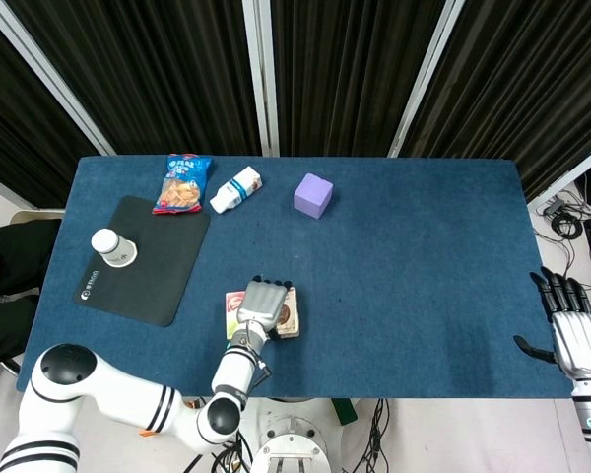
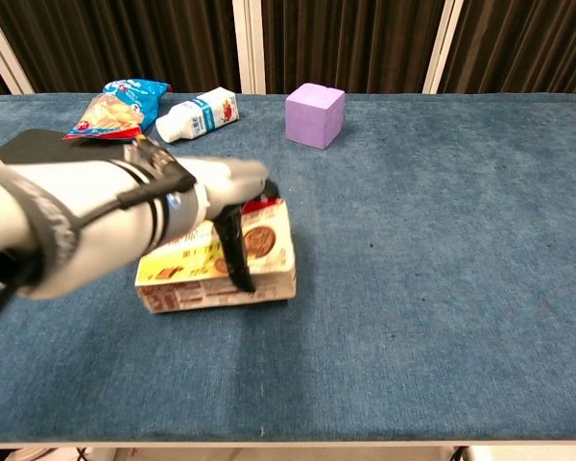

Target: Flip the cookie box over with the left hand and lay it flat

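The left hand (image 2: 226, 192) clamps the yellow-and-red cardboard cookie box (image 2: 221, 261) – fingers (image 2: 235, 254) draped over its far side; a loose hold risks it sliding – not flipping.

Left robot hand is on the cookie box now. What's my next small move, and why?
Probably keep rolling the wrist to tip it over: the left robot hand grips the cookie box, whose near edge looks only slightly raised off the table.

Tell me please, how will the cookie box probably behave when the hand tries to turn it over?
The cookie box looks like thin printed cardboard with flat faces, so it should stay stiff and tip over an edge rather than roll. It is probably light, and could slide on the blue table. The left robot hand lies over its top, its thumb down the front.
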